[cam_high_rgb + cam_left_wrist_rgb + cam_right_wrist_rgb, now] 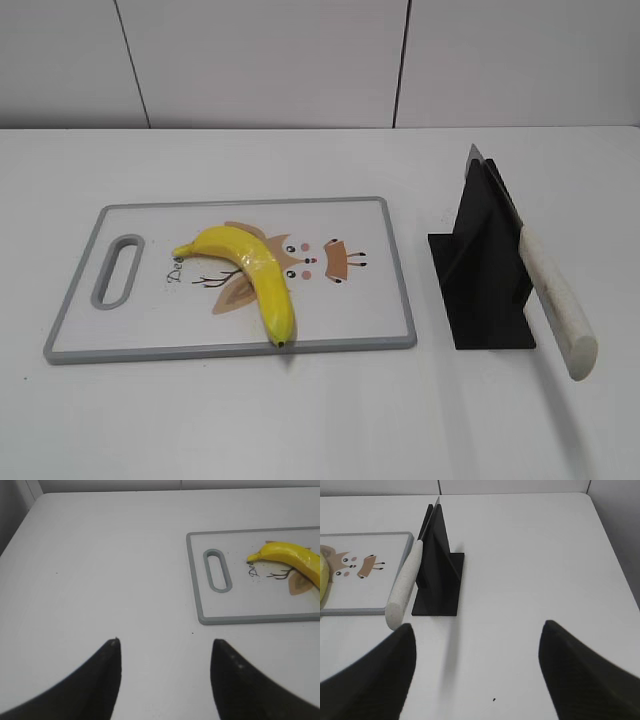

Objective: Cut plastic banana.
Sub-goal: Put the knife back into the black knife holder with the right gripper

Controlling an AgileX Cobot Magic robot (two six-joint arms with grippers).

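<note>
A yellow plastic banana (255,272) lies whole on a white cutting board (380,290) with a grey rim and a cartoon print. It also shows in the left wrist view (295,557) and at the left edge of the right wrist view (323,575). A knife with a white handle (556,300) rests slanted in a black stand (480,265) to the right of the board; the right wrist view shows the handle (405,582) too. My left gripper (165,645) is open and empty, left of the board. My right gripper (477,630) is open and empty, in front of the stand. Neither gripper shows in the exterior view.
The cutting board (250,620) has a handle slot (218,571) at its left end. The white table ends at its left edge (20,520) and right edge (615,545). A white panelled wall (300,60) stands behind.
</note>
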